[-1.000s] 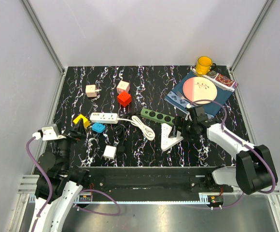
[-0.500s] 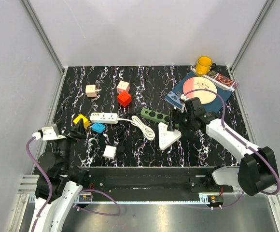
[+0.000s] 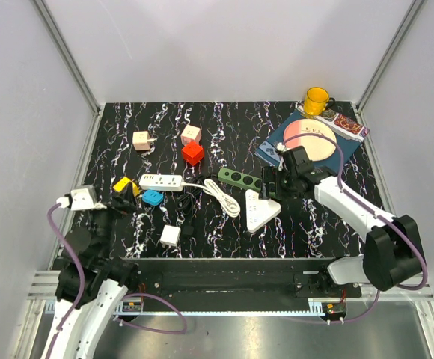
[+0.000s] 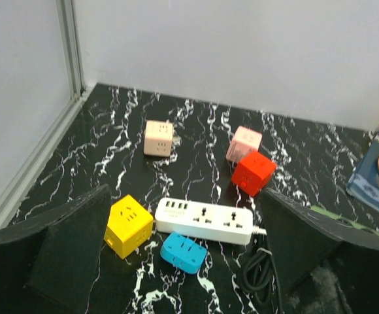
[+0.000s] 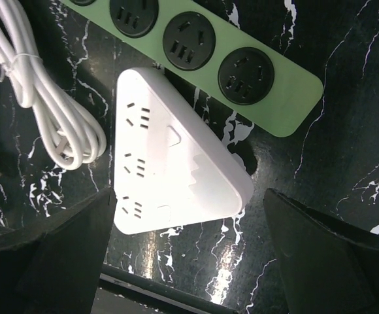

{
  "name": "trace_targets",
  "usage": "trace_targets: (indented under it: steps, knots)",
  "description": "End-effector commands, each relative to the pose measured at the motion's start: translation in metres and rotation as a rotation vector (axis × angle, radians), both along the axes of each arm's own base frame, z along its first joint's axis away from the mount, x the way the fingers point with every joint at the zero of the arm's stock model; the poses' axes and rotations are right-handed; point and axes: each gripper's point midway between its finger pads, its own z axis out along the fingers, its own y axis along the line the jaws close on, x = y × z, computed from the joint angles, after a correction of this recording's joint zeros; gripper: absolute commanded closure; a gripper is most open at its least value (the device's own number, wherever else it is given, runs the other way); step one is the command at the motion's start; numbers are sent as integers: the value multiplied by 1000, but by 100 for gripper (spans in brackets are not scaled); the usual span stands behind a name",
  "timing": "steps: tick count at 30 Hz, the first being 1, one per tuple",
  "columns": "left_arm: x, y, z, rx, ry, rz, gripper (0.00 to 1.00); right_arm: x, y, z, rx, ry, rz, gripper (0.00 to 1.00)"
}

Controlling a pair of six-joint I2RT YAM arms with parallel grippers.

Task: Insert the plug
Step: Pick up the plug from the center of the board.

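Right wrist view: the white triangular socket block [image 5: 176, 170] lies flat on the black marbled table [image 5: 346, 131] with its sockets facing up. Its long straight edge carries three sockets in a row and runs up and down the picture. The rounded corner opposite that edge points to the picture's right. The right gripper [image 5: 189, 216] has its fingers [image 5: 52, 255] spread wide and grips nothing. The block lies between and ahead of them, its lower corner just beside the finger on the picture's left, with a clear gap to the other finger. Whether that corner touches the finger cannot be told. Just beyond the block lies the green power strip [image 5: 242, 72], slanted, and a white cable coil [image 5: 46, 111] lies beside the block.

In the top external view the block sits mid-table, its socket edge running near to far and its free corner pointing toward the right arm's side. The right gripper hangs just past the block's far corner. The left gripper [image 3: 120, 203] is likewise spread and empty at the table's left. A black cord [image 3: 188, 213] lies well apart from both grippers, its plug end too small to read.
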Motion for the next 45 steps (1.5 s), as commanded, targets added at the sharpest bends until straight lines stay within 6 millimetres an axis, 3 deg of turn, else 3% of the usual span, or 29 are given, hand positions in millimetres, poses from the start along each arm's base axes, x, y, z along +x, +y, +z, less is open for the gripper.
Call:
trace_targets:
  steps: [1,3,4,6,7,13,18,23,24,26,27,34,36,40,45]
  knots:
    - [13,-12,-6,-12,103,-33,1,1,7,27,67,-92,26,0]
    - [18,-18,-10,-18,157,-52,1,-1,8,29,84,-105,26,0]
    - [25,-22,-25,-26,237,-47,1,-4,7,31,89,-116,26,0]
    - [30,-24,-32,-50,300,-38,1,-5,8,33,106,-134,33,0]
    - [35,-29,-47,-64,382,-33,1,-7,7,34,112,-142,33,0]
    - [51,-41,-91,-104,615,4,1,-11,11,38,160,-191,45,0]
    - [65,-15,-104,-111,664,182,1,-15,16,37,193,-205,72,0]
    - [95,22,-113,-175,698,318,1,-19,15,35,200,-219,82,0]
    - [100,31,-124,-186,734,352,1,-18,16,35,204,-226,81,0]
    - [113,36,-123,-206,738,367,1,-19,16,36,208,-231,88,0]
    - [119,41,-134,-208,774,392,1,-19,16,36,209,-234,87,0]
    - [146,56,-156,-179,863,457,1,-20,17,35,216,-242,97,0]
    - [147,65,-170,-186,909,484,1,-20,17,34,219,-241,97,0]
    - [149,62,-192,-186,972,472,1,-19,17,33,217,-240,98,0]
    - [150,63,-205,-177,1022,468,1,-20,18,33,219,-243,104,0]
